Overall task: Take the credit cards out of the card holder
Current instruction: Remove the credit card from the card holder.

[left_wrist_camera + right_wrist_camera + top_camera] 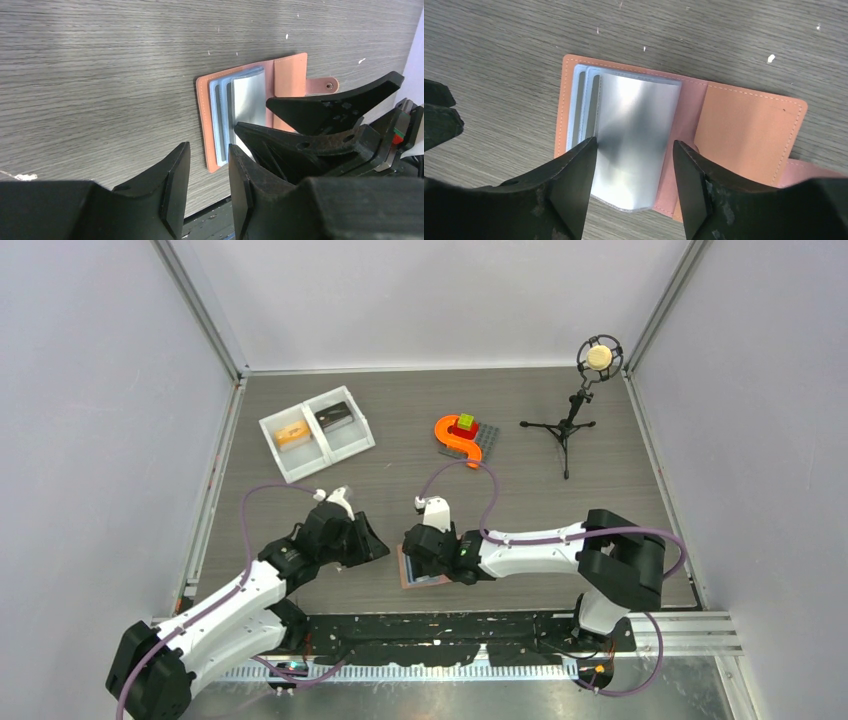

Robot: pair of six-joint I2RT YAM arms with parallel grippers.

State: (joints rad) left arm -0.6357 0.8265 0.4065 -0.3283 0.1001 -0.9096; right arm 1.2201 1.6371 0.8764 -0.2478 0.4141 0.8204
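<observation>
Holds the right gripper [635, 145] closed on the top sleeve [639, 110] of the card holder [744, 125], spread flat on the table [499, 50] at its near edge, pinching it by its sides, with the left gripper [209, 150] half-open, empty, just beside.

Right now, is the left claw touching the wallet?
Apart. The right wrist view shows bare table between the left gripper and the card holder.
</observation>
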